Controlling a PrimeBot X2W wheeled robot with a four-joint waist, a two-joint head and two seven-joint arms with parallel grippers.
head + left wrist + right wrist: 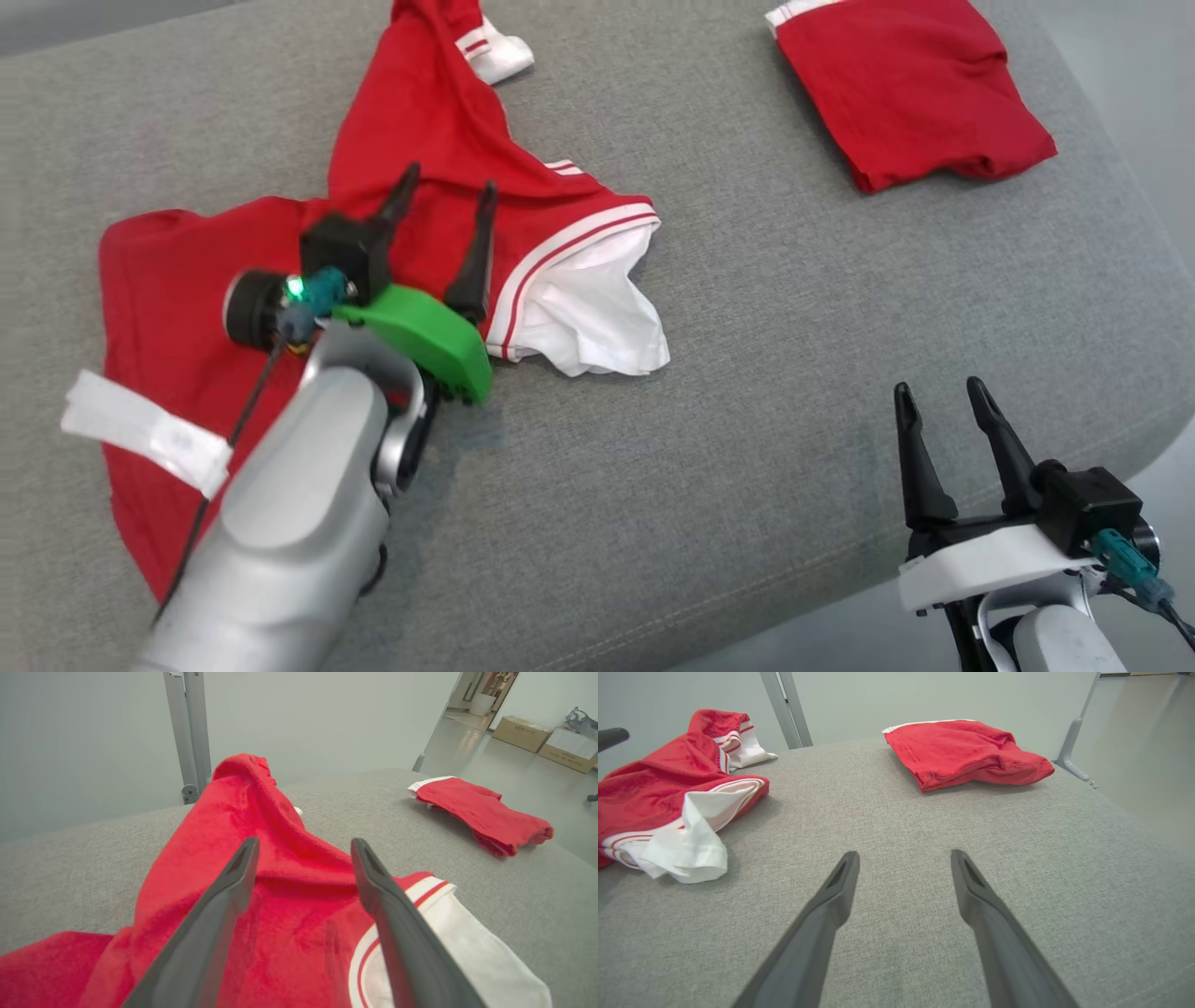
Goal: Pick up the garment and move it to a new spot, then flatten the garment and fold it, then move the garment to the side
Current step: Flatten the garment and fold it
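Observation:
The garment (439, 159) is a red shirt with white striped sleeves, lying crumpled across the left half of the grey padded table (794, 392). It also appears in the left wrist view (280, 896) and the right wrist view (668, 793). My left gripper (446, 191) hovers over the garment's middle, open, its fingers (233, 882) spread above a raised red fold with nothing between them. One white sleeve (588, 317) spills out to the right of that gripper. My right gripper (938, 387) is open over bare table at the lower right, well away from the garment.
A second red garment (910, 84) lies folded at the table's far right (481, 814) (966, 751). The table's right edge (1120, 308) drops to the floor. Metal frame posts (187, 732) stand behind the table. Cardboard boxes (542, 739) sit on the floor far off.

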